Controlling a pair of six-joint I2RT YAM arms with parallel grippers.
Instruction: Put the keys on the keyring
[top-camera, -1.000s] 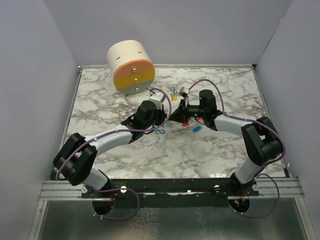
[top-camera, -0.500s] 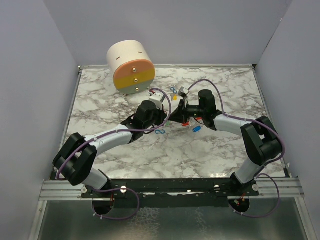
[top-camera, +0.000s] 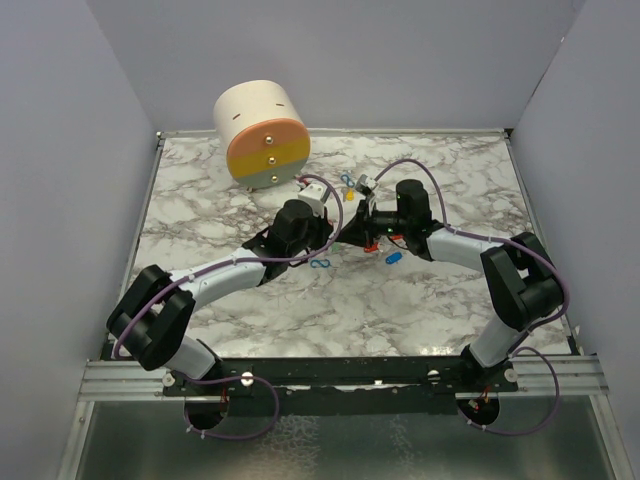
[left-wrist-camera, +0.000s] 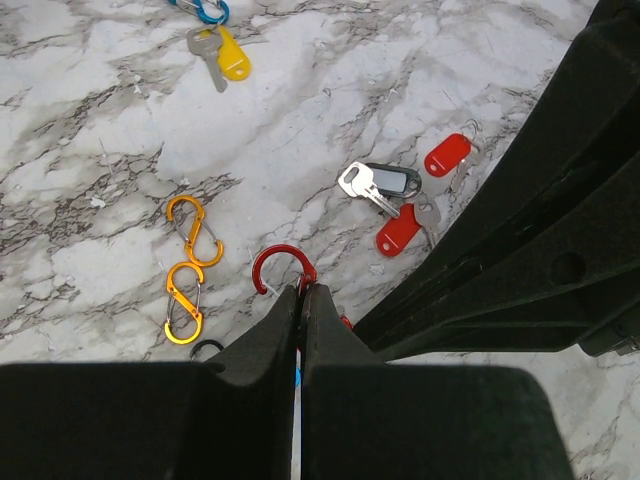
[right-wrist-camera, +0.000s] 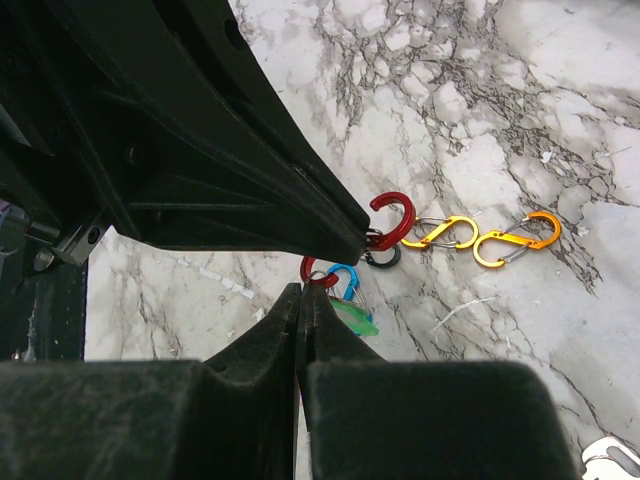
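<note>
My left gripper (left-wrist-camera: 300, 290) is shut on a red figure-8 clip (left-wrist-camera: 283, 268), held well above the table. In the right wrist view the same red clip (right-wrist-camera: 392, 215) sticks out of the left fingers (right-wrist-camera: 330, 235). My right gripper (right-wrist-camera: 303, 290) is shut on the ring of a green key (right-wrist-camera: 352, 318), right at the clip's lower red loop (right-wrist-camera: 318, 270), beside a blue clip (right-wrist-camera: 345, 280). The two grippers meet tip to tip at table centre (top-camera: 342, 238). Two red keys (left-wrist-camera: 400, 230), a dark-headed key (left-wrist-camera: 380, 182) and a yellow key (left-wrist-camera: 222, 55) lie on the marble.
Two orange figure-8 clips (left-wrist-camera: 190, 265) lie just beyond the red clip, seen also in the right wrist view (right-wrist-camera: 480, 235). A blue key (top-camera: 393, 257) and a blue clip (top-camera: 320, 262) lie near the grippers. A cream and orange drum (top-camera: 262, 135) stands at the back left.
The right gripper has stayed in place. Both stay shut; nothing has moved.
</note>
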